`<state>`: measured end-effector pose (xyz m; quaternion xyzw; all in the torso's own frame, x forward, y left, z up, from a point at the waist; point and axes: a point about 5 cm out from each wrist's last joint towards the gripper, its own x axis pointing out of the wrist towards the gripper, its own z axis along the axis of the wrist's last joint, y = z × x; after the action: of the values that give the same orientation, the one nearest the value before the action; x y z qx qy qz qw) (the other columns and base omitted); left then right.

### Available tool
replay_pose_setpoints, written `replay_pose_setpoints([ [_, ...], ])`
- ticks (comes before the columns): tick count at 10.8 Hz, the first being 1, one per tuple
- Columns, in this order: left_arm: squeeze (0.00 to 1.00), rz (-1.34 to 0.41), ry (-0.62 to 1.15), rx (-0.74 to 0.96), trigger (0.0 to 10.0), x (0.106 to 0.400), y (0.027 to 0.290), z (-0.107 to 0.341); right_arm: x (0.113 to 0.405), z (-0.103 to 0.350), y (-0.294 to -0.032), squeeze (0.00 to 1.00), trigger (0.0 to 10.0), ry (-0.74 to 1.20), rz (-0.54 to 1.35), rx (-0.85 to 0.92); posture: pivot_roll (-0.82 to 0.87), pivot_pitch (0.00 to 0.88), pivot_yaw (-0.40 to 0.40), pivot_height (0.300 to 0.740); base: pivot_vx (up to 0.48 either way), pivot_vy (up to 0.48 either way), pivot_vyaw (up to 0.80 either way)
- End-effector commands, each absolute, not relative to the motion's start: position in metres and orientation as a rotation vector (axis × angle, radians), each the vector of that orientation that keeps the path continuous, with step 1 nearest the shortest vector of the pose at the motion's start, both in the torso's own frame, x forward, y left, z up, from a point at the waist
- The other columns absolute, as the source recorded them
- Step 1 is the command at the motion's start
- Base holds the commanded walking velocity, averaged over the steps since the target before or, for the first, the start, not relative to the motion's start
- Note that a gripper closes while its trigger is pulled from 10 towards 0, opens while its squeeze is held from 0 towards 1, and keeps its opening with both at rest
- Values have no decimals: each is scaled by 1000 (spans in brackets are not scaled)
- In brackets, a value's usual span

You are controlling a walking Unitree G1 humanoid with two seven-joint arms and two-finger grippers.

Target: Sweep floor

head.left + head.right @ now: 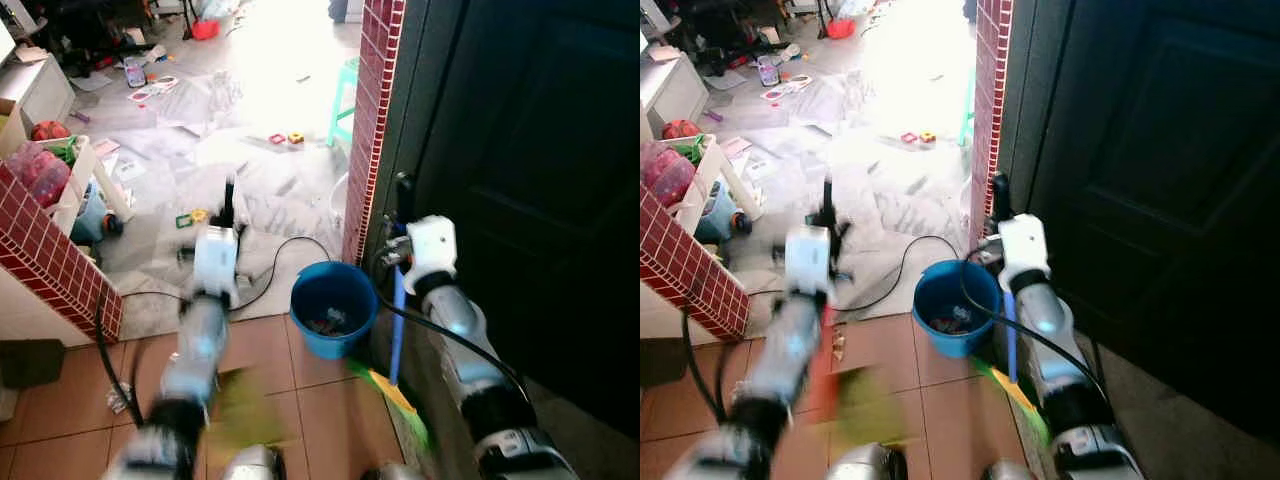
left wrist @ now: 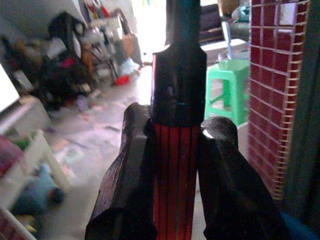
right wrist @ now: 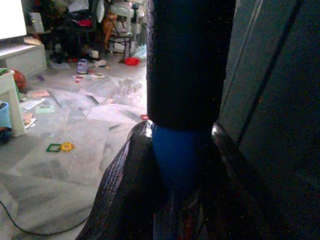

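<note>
My right gripper (image 1: 403, 200) is shut on the blue handle of a broom with a black grip (image 1: 398, 330). Its green and yellow bristles (image 1: 395, 392) rest on the tiles beside the dark door. In the right wrist view the fingers (image 3: 125, 175) clamp the blue handle (image 3: 177, 155) just below the black grip (image 3: 187, 60). My left gripper (image 1: 228, 205), blurred, is shut on a red handle with a black grip (image 2: 172, 170), held upright. A blurred yellow-green shape (image 1: 245, 405), probably a dustpan, hangs low by my left arm.
A blue bucket (image 1: 333, 305) holding scraps stands on the tiles between my arms. A red brick pillar (image 1: 372, 120) and dark door (image 1: 530, 150) close the right side. A black cable (image 1: 280, 255) crosses the floor. Toys, papers, a green stool (image 1: 345, 95) and a low brick wall (image 1: 55, 270) lie ahead.
</note>
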<state>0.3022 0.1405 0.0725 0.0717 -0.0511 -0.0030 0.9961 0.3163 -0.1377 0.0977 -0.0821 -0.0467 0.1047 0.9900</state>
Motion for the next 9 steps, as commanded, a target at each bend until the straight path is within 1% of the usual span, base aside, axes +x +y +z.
replay_pose_setpoints([
  [1,0,10,-209,120,10000,308,142,94,317,105,-140,0,10000,-127,205,-165,-66,0,43,740,0,0,0],
  [2,0,79,-182,64,10000,302,151,91,318,106,-150,0,10000,-124,185,-171,-73,0,45,740,0,0,0],
  [4,0,-2,-150,19,10000,294,147,89,319,105,-165,0,10000,-104,121,-123,-81,0,34,740,0,0,0],
  [5,0,-55,-129,21,10000,280,142,84,316,94,-174,0,10000,-52,73,-70,-78,0,39,740,0,0,0],
  [7,0,-157,-119,56,10000,257,136,80,314,98,-180,0,10000,-70,47,-15,-67,0,48,740,0,0,0],
  [8,0,-158,-110,76,10000,249,139,77,314,106,-185,0,10000,-101,16,17,-81,0,62,740,0,0,0],
  [9,0,-107,-93,53,10000,245,148,75,313,115,-190,0,10000,-131,-12,48,-93,0,62,740,0,0,0],
])
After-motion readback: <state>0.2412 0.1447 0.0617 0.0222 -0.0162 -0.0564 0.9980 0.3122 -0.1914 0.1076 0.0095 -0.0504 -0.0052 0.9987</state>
